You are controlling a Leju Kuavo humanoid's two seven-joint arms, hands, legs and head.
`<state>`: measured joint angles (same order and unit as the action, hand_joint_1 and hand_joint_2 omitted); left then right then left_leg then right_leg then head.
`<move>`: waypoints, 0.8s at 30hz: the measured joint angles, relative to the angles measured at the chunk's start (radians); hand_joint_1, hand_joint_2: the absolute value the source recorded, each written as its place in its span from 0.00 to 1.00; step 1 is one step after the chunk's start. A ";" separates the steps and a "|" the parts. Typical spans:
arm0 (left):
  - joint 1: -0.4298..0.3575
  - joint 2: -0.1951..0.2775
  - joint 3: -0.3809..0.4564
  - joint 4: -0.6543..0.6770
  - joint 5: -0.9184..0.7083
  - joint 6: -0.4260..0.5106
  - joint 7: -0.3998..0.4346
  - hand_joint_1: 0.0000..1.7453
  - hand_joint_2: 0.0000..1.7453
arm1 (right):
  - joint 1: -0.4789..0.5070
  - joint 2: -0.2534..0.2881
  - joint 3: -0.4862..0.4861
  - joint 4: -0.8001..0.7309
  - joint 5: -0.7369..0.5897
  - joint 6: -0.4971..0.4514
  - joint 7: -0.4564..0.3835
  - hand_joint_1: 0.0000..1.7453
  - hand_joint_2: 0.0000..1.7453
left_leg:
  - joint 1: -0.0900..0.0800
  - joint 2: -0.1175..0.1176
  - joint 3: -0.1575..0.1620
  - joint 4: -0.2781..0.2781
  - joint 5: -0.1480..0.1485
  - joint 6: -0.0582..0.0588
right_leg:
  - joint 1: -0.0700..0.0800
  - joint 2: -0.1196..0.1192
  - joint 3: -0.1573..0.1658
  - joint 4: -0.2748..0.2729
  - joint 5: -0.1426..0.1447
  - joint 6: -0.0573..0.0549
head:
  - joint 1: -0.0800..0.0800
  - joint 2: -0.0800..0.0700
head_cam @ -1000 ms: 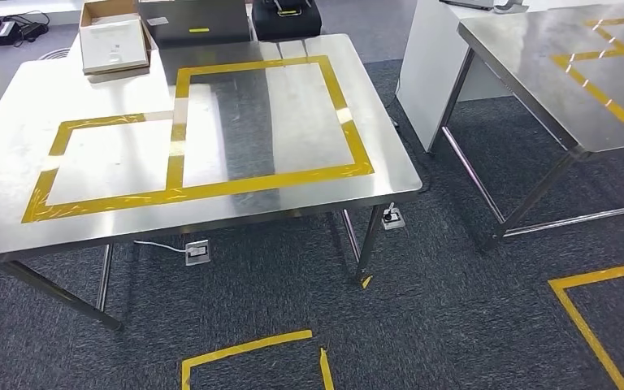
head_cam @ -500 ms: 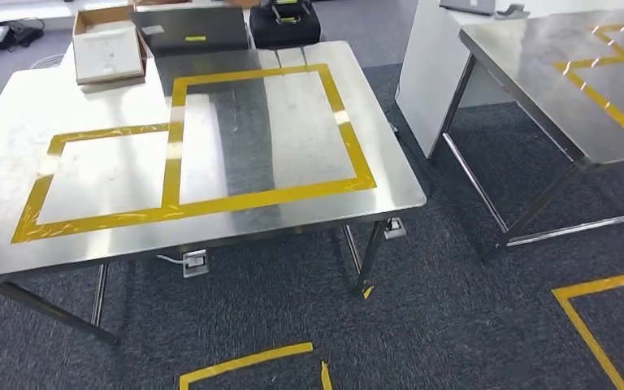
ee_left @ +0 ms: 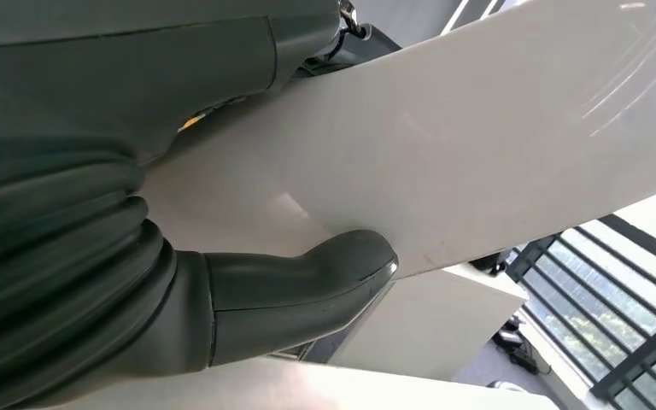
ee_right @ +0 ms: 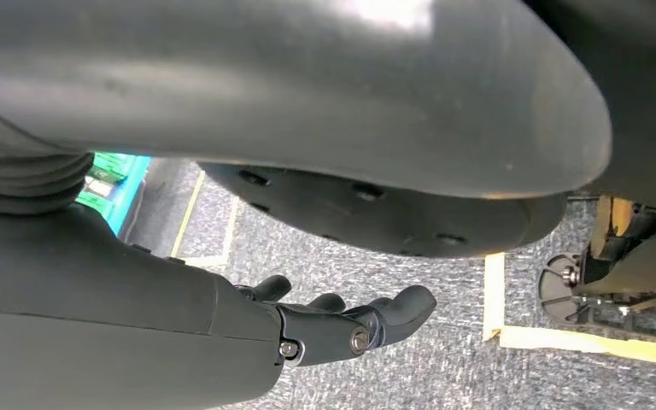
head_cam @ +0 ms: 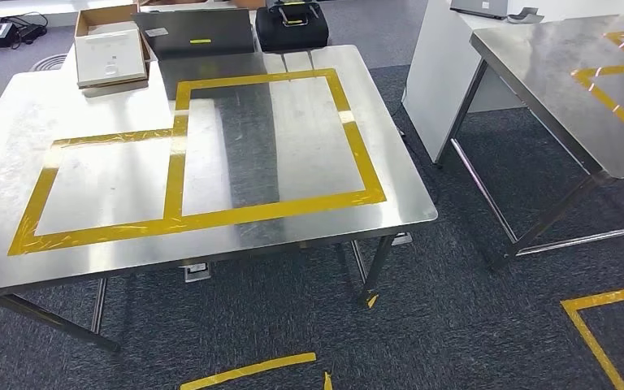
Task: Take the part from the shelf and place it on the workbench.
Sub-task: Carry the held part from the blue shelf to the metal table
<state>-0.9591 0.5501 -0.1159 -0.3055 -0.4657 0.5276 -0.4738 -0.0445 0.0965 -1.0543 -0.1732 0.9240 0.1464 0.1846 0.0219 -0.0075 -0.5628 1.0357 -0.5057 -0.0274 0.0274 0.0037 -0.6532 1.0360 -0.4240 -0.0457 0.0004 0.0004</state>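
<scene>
Carrying the part to the taped workbench

The white part (ee_left: 478, 145), a broad flat panel, sits in the left hand (ee_left: 222, 299) low at the robot's side, the thumb (ee_left: 325, 273) pressed flat on its face; the other fingers are hidden behind it, so the hold looks like a clamp across the panel but cannot be fully checked. The steel workbench (head_cam: 114, 97) lies just ahead, bare inside its yellow tape outlines (head_cam: 357, 146), with an open cardboard box (head_cam: 110, 45) at the far edge. A good placement means squaring up close to the near edge, lifting the panel level over it and setting it flat inside an outline, short of the box. The right hand (ee_right: 342, 320) hangs over the carpet (ee_right: 444, 376), fingers loosely spread, holding nothing, free to steady the panel.
</scene>
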 joint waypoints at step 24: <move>-0.102 -0.226 -0.163 0.048 -0.318 -0.022 0.377 0.00 0.00 | -0.003 -0.006 -0.017 0.000 0.039 0.012 0.031 0.00 0.00 | 0.005 0.014 -0.076 0.014 0.062 0.024 | -0.028 -0.005 -0.082 0.273 -0.162 0.055 | 0.005 0.000</move>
<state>-1.0615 0.3244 -0.2789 -0.2578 -0.7834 0.5059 -0.0971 -0.0474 0.0904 -1.0712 -0.1732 0.9634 0.1589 0.2161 0.0274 0.0069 -0.6386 1.0496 -0.4438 -0.0036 -0.0004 -0.0008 -0.7350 1.3090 -0.5859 0.0090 0.0057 0.0003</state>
